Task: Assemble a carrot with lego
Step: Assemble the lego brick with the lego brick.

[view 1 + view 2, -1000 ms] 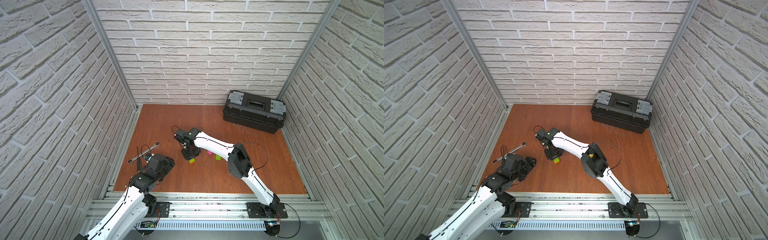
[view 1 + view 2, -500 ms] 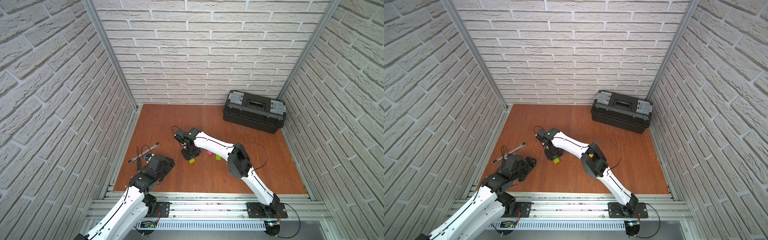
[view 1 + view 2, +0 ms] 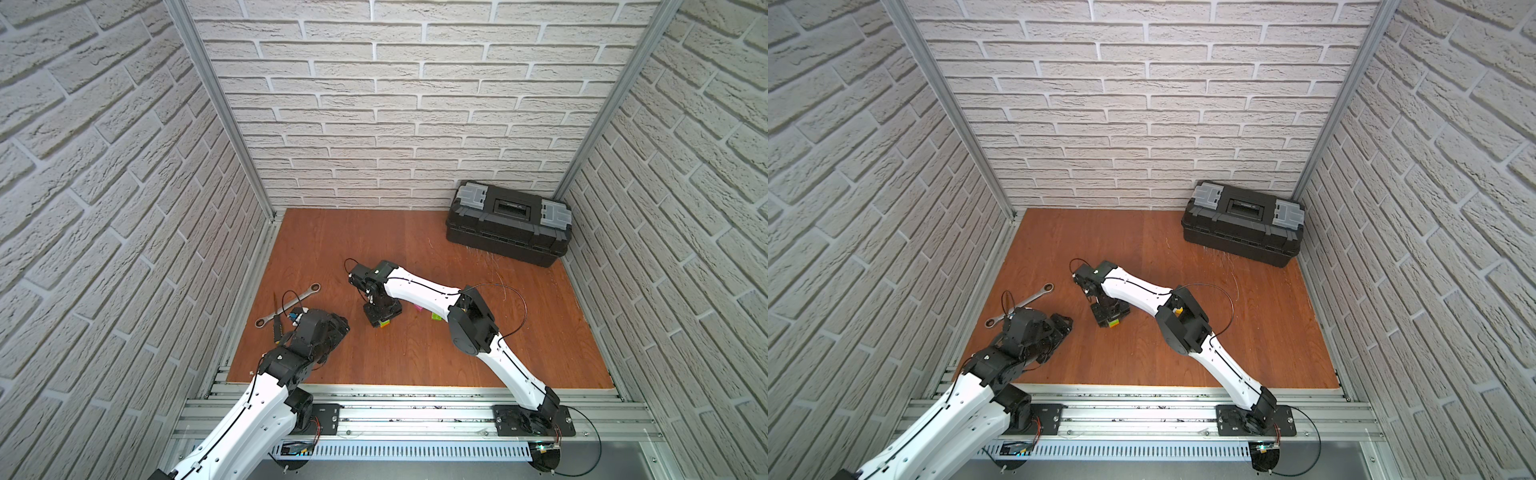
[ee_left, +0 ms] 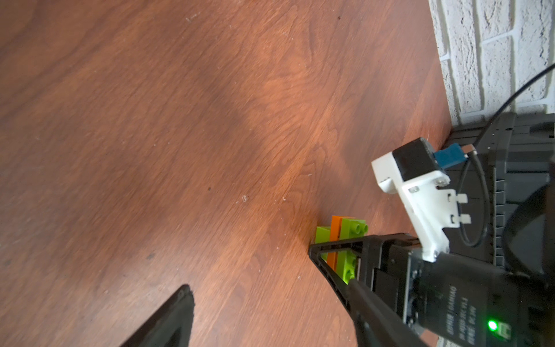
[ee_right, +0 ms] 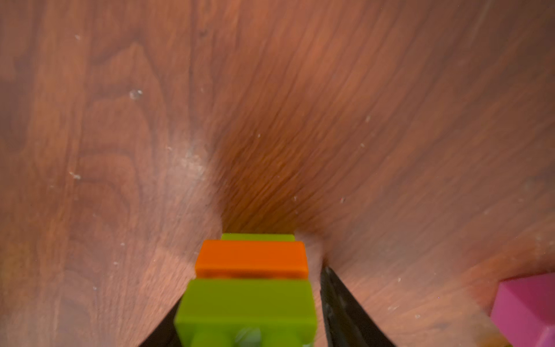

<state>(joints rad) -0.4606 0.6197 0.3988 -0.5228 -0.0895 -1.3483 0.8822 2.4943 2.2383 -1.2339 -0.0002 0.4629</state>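
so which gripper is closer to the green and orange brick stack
Right. The right gripper is down over the brick stack, straddling it. The left gripper sits apart near the wrench, bare floor between it and the stack.

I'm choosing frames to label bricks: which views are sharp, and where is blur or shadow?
In both top views: sharp, evenly lit, walls bowed by the lens, the brick stack tiny. Right wrist view: the near green brick is blurred, with dark shadow on the table beyond. Left wrist view: the brick stack is fairly crisp.
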